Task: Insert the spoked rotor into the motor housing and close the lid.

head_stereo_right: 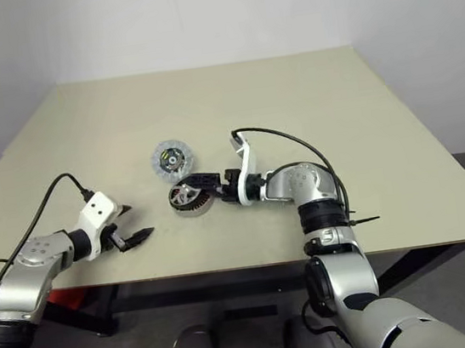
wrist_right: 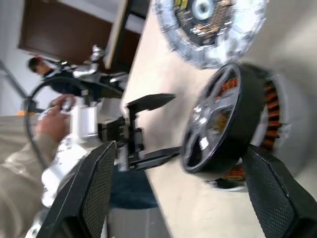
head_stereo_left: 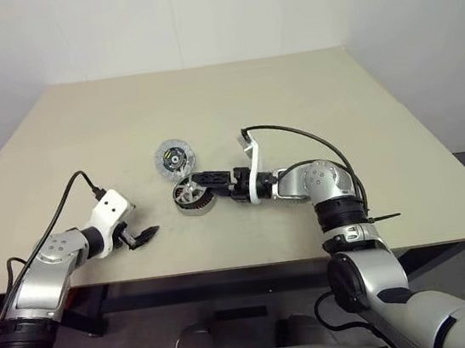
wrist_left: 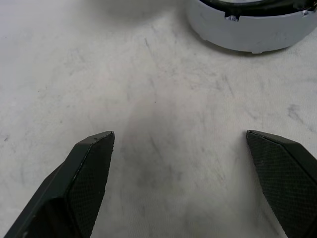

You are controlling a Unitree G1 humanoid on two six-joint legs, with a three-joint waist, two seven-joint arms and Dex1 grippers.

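The motor housing [head_stereo_left: 191, 199], a short metal ring with copper coils [wrist_right: 270, 124], rests on the table between my arms. Inside it the dark spoked rotor [wrist_right: 218, 124] leans at a tilt, one edge raised above the rim. My right gripper [head_stereo_left: 198, 185] reaches in from the right with its jaws open, one on each side of the rotor, gripping nothing. The lid [head_stereo_left: 175, 157], a pale disc with a dark hub, lies flat just behind the housing. My left gripper [head_stereo_left: 145, 236] hovers open and empty to the housing's left, near the front edge; its wrist view shows the housing's grey wall [wrist_left: 247, 29].
The beige table [head_stereo_left: 292, 106] carries nothing else, with bare surface behind and to both sides. Its front edge runs just below my left gripper. In the right wrist view a person [wrist_right: 37, 67] is seen beyond the table's left side.
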